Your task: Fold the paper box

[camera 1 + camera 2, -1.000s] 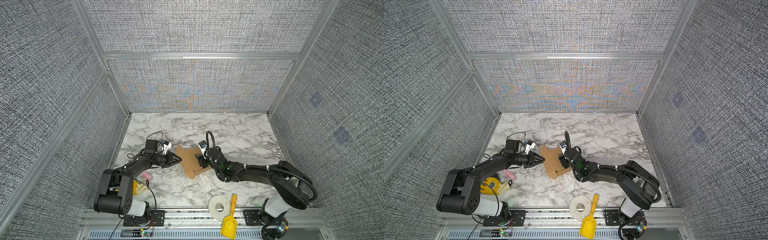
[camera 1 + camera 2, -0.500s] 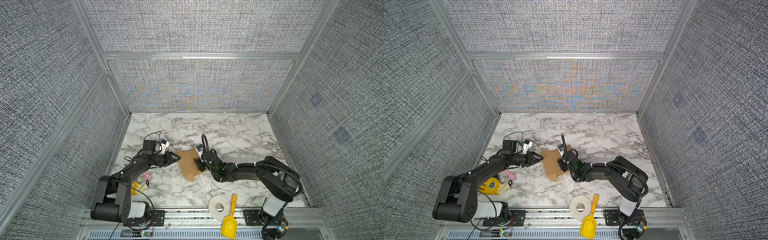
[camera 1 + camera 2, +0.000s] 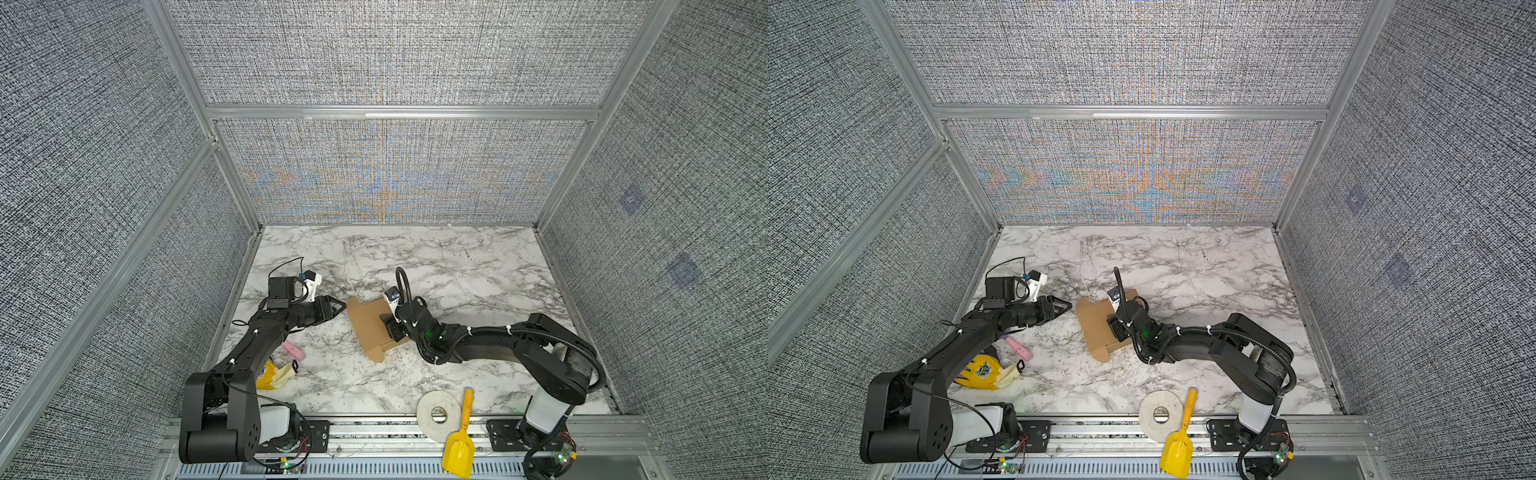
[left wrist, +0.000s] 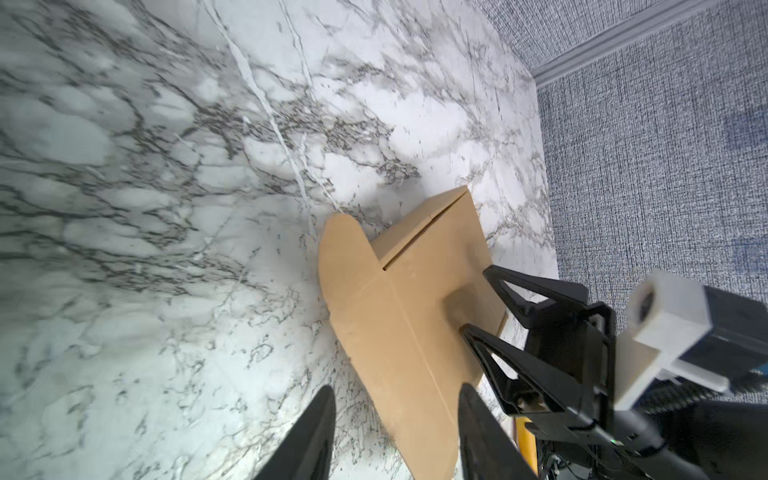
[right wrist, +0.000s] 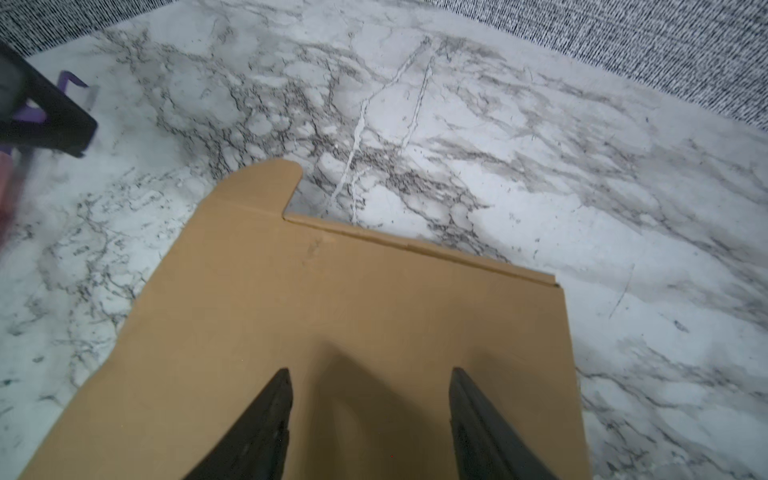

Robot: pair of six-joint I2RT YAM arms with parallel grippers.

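Observation:
The paper box [image 3: 368, 332] [image 3: 1094, 332] is a brown cardboard sheet, partly folded, lying left of the table's middle. One rounded flap [image 5: 266, 183] sticks out at its far left corner. My right gripper [image 3: 385, 328] [image 3: 1112, 328] [image 5: 369, 374] stands open on the box's top panel [image 5: 332, 311], both fingertips against the cardboard and nothing between them. My left gripper [image 3: 341, 309] [image 3: 1066, 309] [image 4: 397, 399] is open and empty, hanging just left of the box's edge [image 4: 353, 332] without touching it. The left wrist view also shows the right gripper [image 4: 473, 299] pressed on the cardboard.
A pink object [image 3: 294, 352] and a yellow bag [image 3: 274, 372] lie beside the left arm. A white tape roll [image 3: 439, 415] and a yellow scoop [image 3: 459, 444] sit at the front edge. Grey fabric walls close in three sides.
My left gripper has opened and drawn back a little to the left, off the box's edge. The right gripper and the box have shifted slightly left.

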